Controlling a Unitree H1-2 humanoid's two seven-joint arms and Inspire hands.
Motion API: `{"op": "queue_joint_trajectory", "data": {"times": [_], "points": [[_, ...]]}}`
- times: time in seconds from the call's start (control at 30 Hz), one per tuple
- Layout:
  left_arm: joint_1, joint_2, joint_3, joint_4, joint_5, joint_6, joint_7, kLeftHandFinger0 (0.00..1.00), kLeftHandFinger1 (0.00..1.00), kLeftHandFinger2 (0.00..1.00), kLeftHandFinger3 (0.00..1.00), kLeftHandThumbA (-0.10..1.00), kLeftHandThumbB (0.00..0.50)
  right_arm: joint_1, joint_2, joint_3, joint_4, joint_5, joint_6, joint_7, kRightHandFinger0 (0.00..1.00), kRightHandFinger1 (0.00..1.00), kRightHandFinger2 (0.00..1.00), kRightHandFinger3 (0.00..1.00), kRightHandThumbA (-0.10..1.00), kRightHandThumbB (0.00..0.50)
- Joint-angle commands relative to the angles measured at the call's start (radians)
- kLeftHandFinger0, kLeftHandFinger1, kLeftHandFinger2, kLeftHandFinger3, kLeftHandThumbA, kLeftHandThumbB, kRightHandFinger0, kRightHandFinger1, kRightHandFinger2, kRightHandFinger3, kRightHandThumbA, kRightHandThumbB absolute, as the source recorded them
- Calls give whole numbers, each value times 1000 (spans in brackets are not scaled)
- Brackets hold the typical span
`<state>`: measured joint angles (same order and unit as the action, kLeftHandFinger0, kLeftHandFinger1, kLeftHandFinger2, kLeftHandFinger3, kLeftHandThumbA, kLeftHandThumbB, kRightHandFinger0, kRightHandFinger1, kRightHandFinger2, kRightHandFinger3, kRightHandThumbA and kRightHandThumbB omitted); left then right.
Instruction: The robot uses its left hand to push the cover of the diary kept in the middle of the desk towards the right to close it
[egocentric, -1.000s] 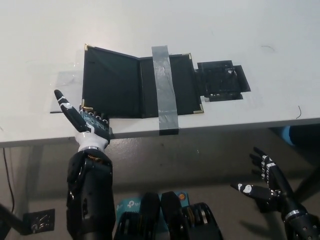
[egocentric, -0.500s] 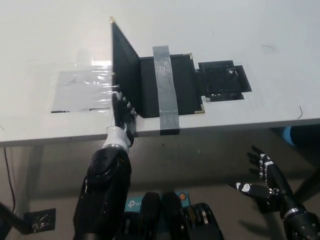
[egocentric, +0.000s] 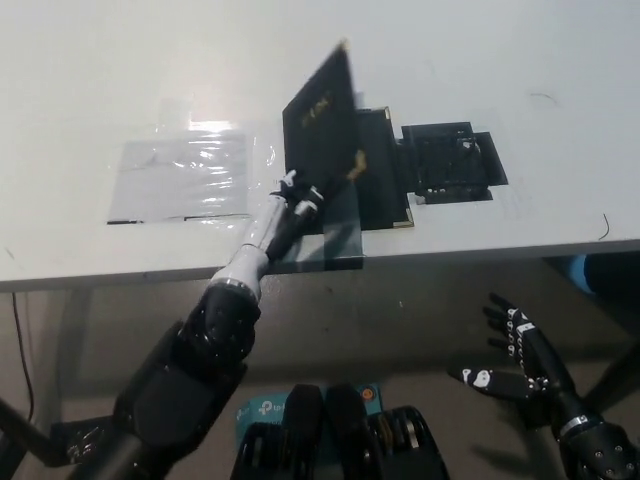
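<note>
The fingers (egocentric: 303, 200) of the left hand (egocentric: 290, 205) lie stretched out flat against the outer face of the cover (egocentric: 322, 120), pressing it and gripping nothing; they are spread loosely, not clenched. The cover stands tilted past upright, leaning over to the right above the rest of the diary (egocentric: 375, 170), which lies in the middle of the bench (egocentric: 480, 50) near its front edge, with a strip of grey tape (egocentric: 342, 235) running across it down to that edge. In my judgement the main risk is a slip: the contact sits low on the cover near the hinge, so the fingers could slide off its lower edge and the cover might swing back open to the left. A push that is too hard could drag the whole diary to the right, straining the tape or knocking the black flat thing (egocentric: 452, 160) just beside its right end. The fingers might also get pinched under the cover as it drops shut. The right hand (egocentric: 520, 355) rests below the bench edge at the lower right, fingers apart and holding nothing. On the left a clear plastic sheet (egocentric: 180, 180) lies flat on the bench. Gold marks show on the cover, too small to read; a teal label (egocentric: 262, 408) below the bench appears to read "tp-link".
</note>
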<state>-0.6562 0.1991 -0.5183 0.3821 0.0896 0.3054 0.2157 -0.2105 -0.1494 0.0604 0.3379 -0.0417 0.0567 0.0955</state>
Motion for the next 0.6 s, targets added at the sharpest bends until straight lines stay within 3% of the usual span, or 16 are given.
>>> {"op": "queue_joint_trajectory", "data": {"times": [0.0, 0.07, 0.3, 0.57], "points": [[-141, 104, -389, 60, 698, 165, -402, 1000, 1000, 1000, 1000, 1000, 358, -46, -6, 38, -41, -22, -17, 39, 853, 943, 939, 1000, 1000, 482], [-163, 97, -436, 93, 804, 165, -462, 1000, 1000, 1000, 1000, 1000, 362, -48, 6, 42, -41, -24, -14, 33, 839, 929, 925, 1000, 1000, 473], [-203, 79, -568, 199, 1015, 165, -482, 1000, 1000, 1000, 1000, 1000, 373, -62, 25, 69, -26, -39, -25, 29, 838, 927, 922, 1000, 1000, 476], [-191, 94, -637, 248, 1098, 165, -533, 1000, 1000, 1000, 1000, 1000, 360, -64, 36, 84, -22, -44, -22, 25, 818, 912, 909, 1000, 1000, 461]]}}
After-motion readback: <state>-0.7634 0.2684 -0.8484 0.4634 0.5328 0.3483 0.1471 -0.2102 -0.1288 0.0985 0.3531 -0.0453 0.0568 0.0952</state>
